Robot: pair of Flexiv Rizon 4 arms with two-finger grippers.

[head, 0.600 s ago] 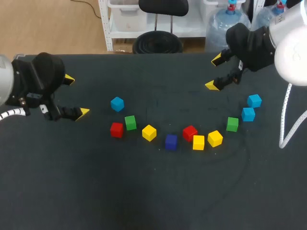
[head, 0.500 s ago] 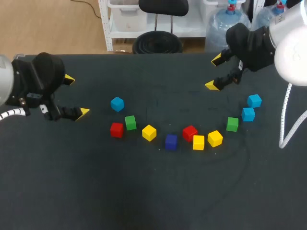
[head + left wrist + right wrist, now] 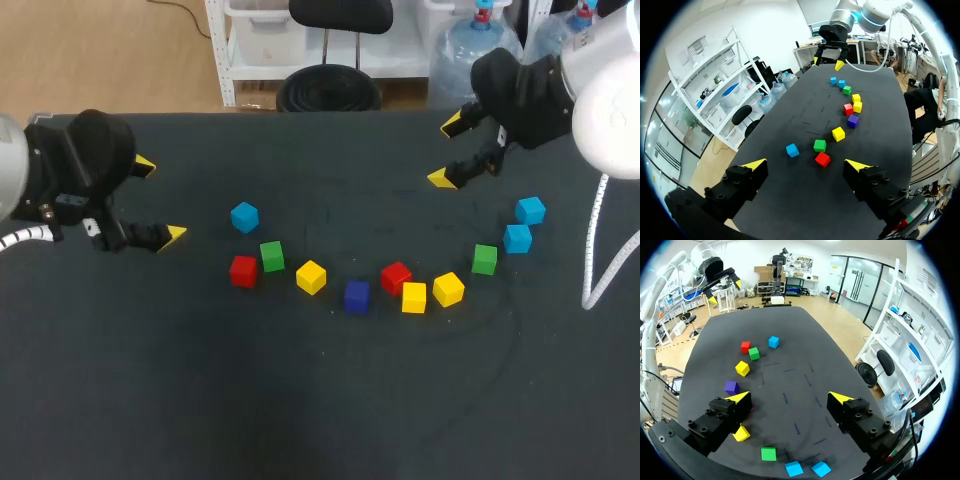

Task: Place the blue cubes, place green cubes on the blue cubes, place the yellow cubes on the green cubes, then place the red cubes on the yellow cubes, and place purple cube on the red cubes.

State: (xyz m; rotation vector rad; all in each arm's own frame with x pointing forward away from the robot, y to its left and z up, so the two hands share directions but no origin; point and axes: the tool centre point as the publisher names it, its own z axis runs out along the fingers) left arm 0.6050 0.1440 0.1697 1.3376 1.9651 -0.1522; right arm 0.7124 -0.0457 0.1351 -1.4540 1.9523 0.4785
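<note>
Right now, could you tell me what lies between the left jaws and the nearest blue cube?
Only bare table up to that blue cube, as the head and left wrist views show.

I can read no writing, label, number or sign on the cubes [image 3: 311, 277] or on the table [image 3: 320, 410].

Even, diffuse overhead light, no hard shadows anywhere. Table [image 3: 320, 400] cloth is matte & dark, w/ no glare in head view. Purple cube [image 3: 356, 296] throws only a faint soft shade at its base. Far right of purple cube, white shell of right arm [image 3: 610, 110] is v. bright, nearly blown out. Wrist views are brighter overall: cloth looks paler, w/ a dull sheen beyond purple cube.
</note>
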